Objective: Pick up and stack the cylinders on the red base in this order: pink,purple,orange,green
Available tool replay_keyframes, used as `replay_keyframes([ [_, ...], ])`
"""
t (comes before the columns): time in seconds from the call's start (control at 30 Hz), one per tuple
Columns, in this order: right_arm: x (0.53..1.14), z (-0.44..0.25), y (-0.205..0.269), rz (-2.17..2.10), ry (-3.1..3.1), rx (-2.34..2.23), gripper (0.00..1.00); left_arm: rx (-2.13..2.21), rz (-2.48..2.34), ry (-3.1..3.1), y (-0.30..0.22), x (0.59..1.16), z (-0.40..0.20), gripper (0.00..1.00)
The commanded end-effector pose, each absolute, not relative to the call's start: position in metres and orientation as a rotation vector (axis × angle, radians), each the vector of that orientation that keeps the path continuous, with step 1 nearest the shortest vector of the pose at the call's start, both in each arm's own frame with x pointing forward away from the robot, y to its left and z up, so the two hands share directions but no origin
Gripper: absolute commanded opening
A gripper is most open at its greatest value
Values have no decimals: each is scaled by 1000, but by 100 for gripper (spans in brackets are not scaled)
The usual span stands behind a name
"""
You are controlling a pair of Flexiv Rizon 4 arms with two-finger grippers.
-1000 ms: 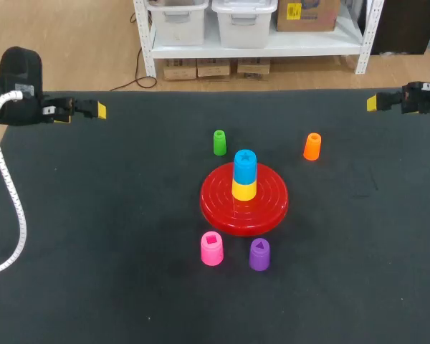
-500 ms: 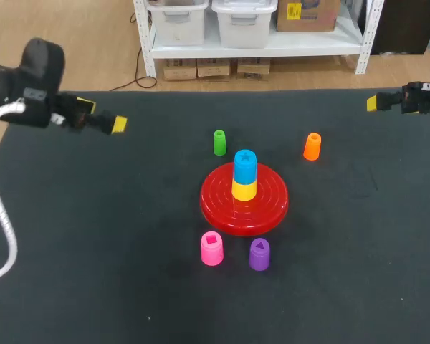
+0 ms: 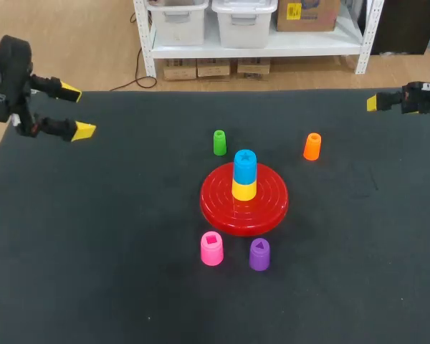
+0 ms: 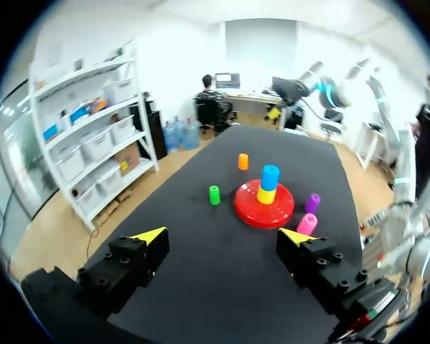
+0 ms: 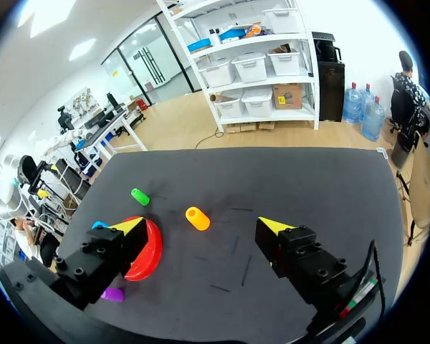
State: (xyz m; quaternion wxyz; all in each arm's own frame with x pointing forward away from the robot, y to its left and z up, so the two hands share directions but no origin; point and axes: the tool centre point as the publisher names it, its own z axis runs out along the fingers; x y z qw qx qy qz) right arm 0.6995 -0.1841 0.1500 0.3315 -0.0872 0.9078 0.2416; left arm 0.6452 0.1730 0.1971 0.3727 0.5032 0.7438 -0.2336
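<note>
Pink cylinder (image 3: 211,248) stands upright toward the tabletop's (image 3: 93,251) front edge, hidden from the right wrist view; left gripper (image 3: 77,111) and right gripper (image 3: 373,102) gape wide, empty.

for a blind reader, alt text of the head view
A red base holds a blue cylinder atop a yellow cylinder; pink, purple, green and orange ones stand around it. Left gripper and right gripper sit at the far corners.

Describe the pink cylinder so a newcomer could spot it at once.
Start at the red base in the middle of the black table. Two cylinders stand off its edge nearest the robot. The pink cylinder is the left one, square-marked on top; the purple cylinder bears a triangle.
</note>
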Motion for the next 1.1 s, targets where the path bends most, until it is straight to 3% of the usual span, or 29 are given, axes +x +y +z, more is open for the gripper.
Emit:
replay_keyframes([
  [0.03,700,150,-185,635,2372,-230,100,1609,-855,1875,177,653,198,100],
  [1.1,700,150,-185,635,2372,-230,100,1551,-845,1908,184,628,206,100],
])
